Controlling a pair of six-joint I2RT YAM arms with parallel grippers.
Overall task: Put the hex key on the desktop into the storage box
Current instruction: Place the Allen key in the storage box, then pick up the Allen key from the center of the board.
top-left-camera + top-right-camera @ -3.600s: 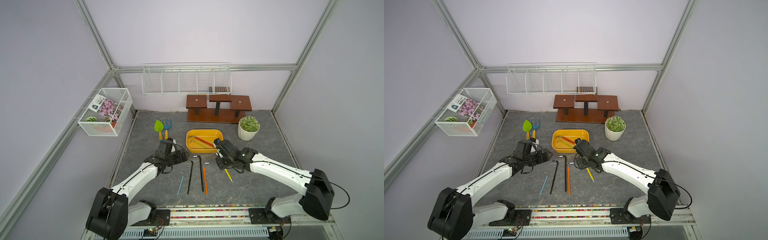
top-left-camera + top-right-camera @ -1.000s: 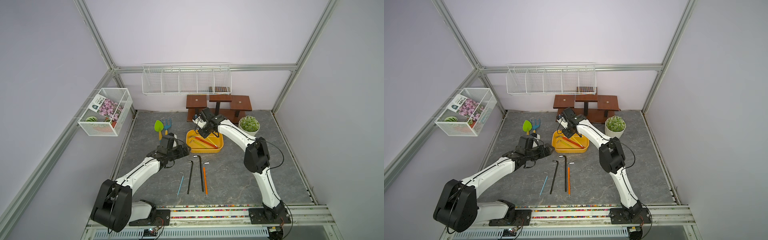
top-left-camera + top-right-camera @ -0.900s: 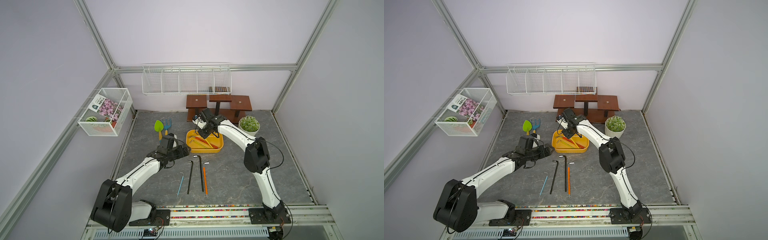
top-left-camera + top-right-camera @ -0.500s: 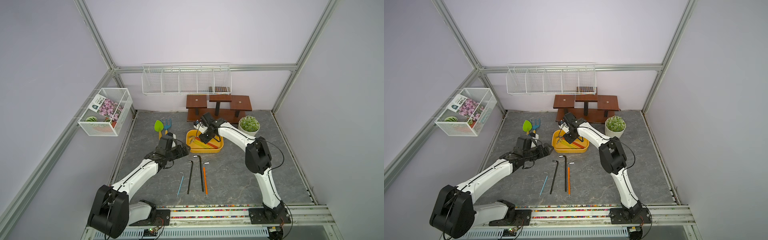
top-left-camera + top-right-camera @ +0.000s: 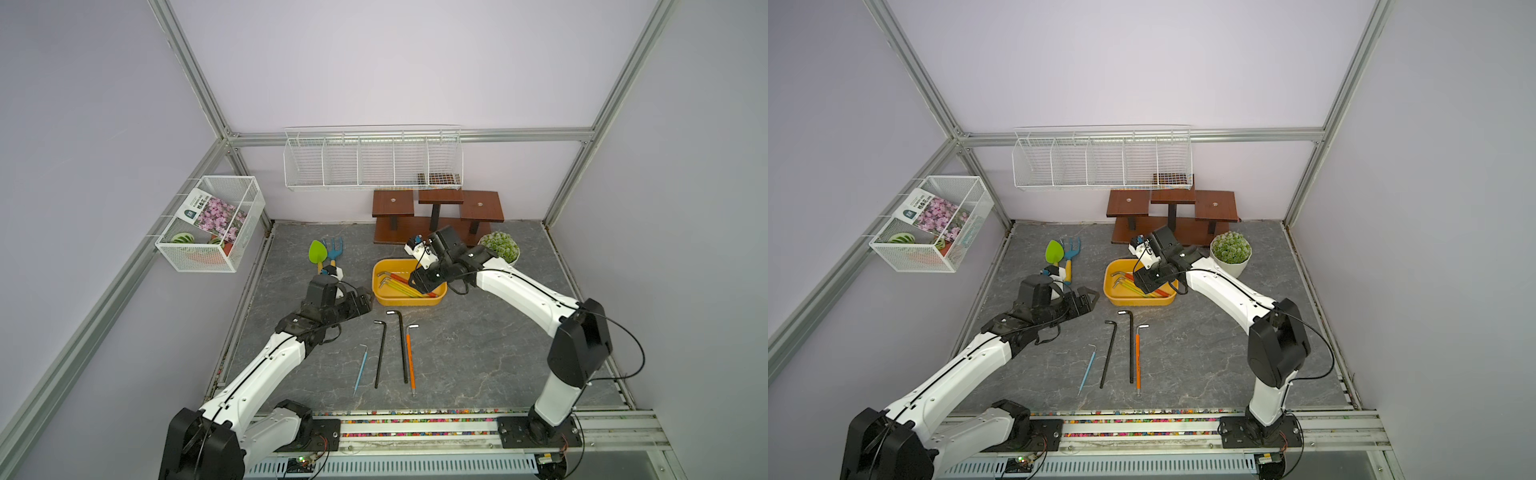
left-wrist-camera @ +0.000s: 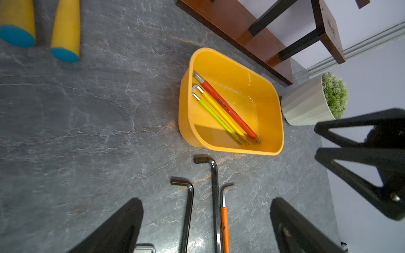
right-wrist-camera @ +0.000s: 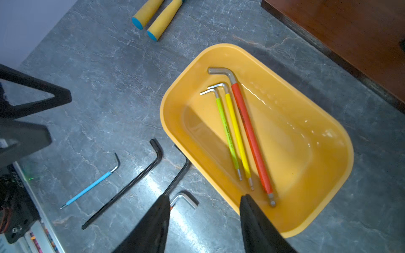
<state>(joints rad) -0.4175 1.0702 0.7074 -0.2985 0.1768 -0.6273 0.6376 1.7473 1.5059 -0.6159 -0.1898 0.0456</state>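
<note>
Right wrist view: the storage box [image 7: 306,135] stands on the desk [image 7: 109,87]. Three hex keys lie side by side on the box floor, nearly parallel: the red hex key [image 7: 252,140], the yellow hex key [image 7: 237,138] and the green hex key [image 7: 226,131]. The right claw [image 7: 205,197] hangs over the box rim on the side where the keys' straight ends point, its jaws apart and free of any key.

In a top view, four more keys lie in a row on the desk, outside the box and near its long side facing the robot's base: the blue hex key [image 5: 360,370], the shorter black hex key [image 5: 381,353], the longer black hex key [image 5: 402,347] and the orange hex key [image 5: 410,359]. The bend of the longer black one lies nearest the box. The left claw [image 5: 368,297] sits just beside the box's short side, its jaws set wide apart.
</note>
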